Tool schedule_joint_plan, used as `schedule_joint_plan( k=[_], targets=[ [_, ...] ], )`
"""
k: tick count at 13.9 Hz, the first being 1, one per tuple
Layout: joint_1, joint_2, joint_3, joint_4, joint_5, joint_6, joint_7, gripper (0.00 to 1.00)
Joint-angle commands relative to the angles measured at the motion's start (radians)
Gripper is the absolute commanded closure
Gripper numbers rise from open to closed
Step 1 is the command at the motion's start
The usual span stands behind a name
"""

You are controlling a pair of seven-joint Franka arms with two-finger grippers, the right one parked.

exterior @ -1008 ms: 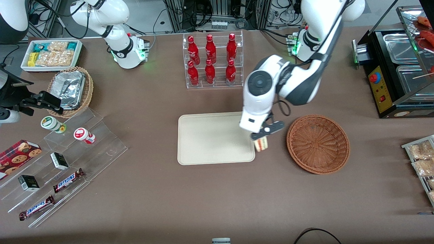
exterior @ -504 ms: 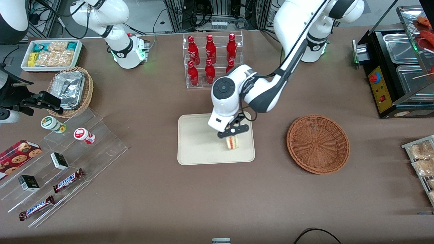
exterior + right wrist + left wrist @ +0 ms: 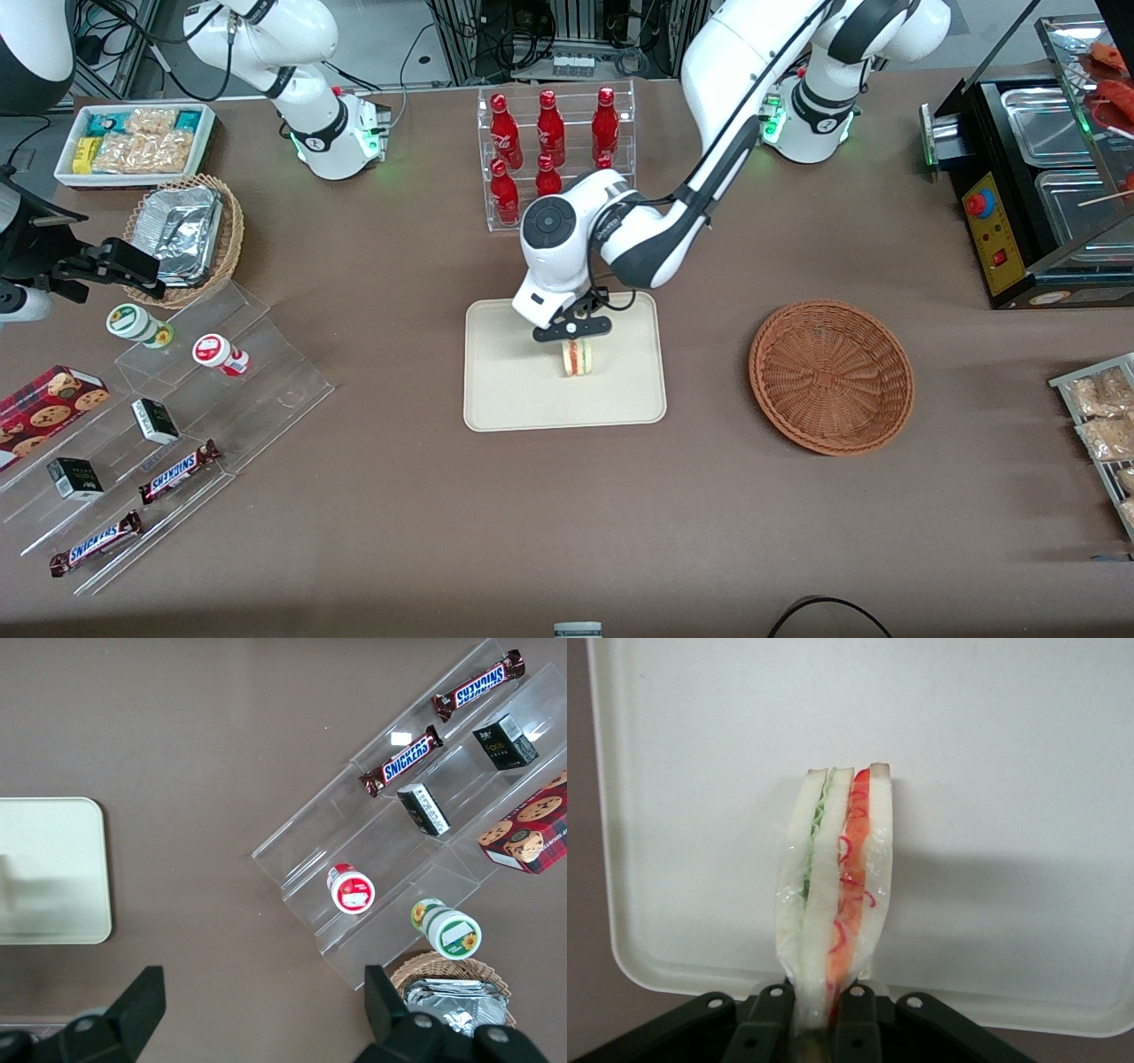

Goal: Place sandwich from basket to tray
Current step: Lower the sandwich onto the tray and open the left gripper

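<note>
My left gripper [image 3: 574, 337] is shut on the sandwich [image 3: 578, 358], a wedge of white bread with red-orange and pale green layers. It holds it over the middle of the cream tray [image 3: 505, 390]. In the left wrist view the sandwich [image 3: 835, 895] hangs edge-on between the black fingers [image 3: 769, 1019], with the tray [image 3: 1010, 771] below it. I cannot tell whether the sandwich touches the tray. The reddish-brown woven basket [image 3: 831, 376] sits beside the tray, toward the working arm's end of the table, with nothing in it.
A clear rack of red bottles [image 3: 554, 159] stands farther from the front camera than the tray. An acrylic stepped shelf [image 3: 177, 425] with snack bars and cups, a tan basket of foil containers [image 3: 186, 237] and a white snack bin [image 3: 133, 142] lie toward the parked arm's end. A food warmer [image 3: 1045, 177] stands at the working arm's end.
My gripper has carried the sandwich from the gap between basket and tray, over the tray's edge, to above the tray's middle. The basket has not moved.
</note>
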Motion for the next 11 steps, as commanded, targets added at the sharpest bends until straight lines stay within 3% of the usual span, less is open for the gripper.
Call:
schedule_joint_plan(
  k=[1, 7, 11],
  targets=[
    [-0.017, 0.014, 0.009, 0.003, 0.016, 0.039, 0.011, 1.00],
    [-0.022, 0.023, 0.018, 0.006, 0.022, 0.045, 0.004, 1.00],
    [-0.023, 0.055, 0.018, 0.012, 0.069, 0.074, -0.031, 1.00]
  ],
)
